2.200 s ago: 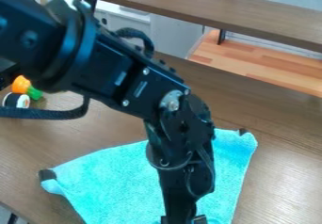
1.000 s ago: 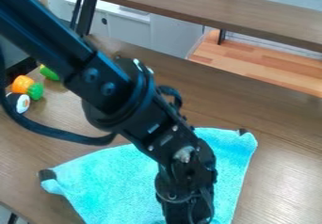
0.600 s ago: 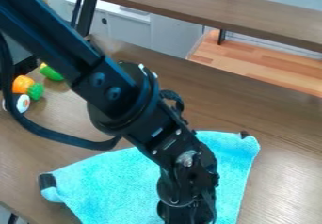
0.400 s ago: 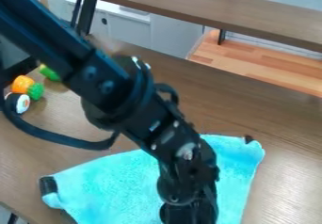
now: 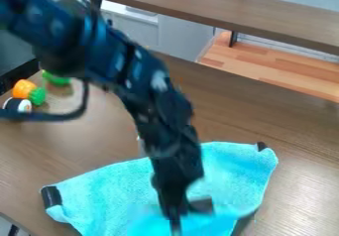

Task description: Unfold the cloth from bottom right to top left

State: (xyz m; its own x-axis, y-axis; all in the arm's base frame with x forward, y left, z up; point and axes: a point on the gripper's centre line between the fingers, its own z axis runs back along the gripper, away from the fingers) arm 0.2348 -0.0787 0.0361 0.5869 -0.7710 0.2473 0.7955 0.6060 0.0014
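Camera view: a soft cloth in our grip

The cloth (image 5: 112, 193) lies on the counter (image 5: 86, 141), its lower part raised and pinched in our hand (image 5: 176, 219). We judge it light, limp and unbreakable, likely to sag or drag its underlayer. We should grip only the loose top layer near its lower-right corner, then draw it up-left.

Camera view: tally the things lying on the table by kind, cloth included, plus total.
Turquoise cloth: 1
Orange toy with green top: 1
Black-and-white toy roll: 1
Green toy: 1
Total: 4
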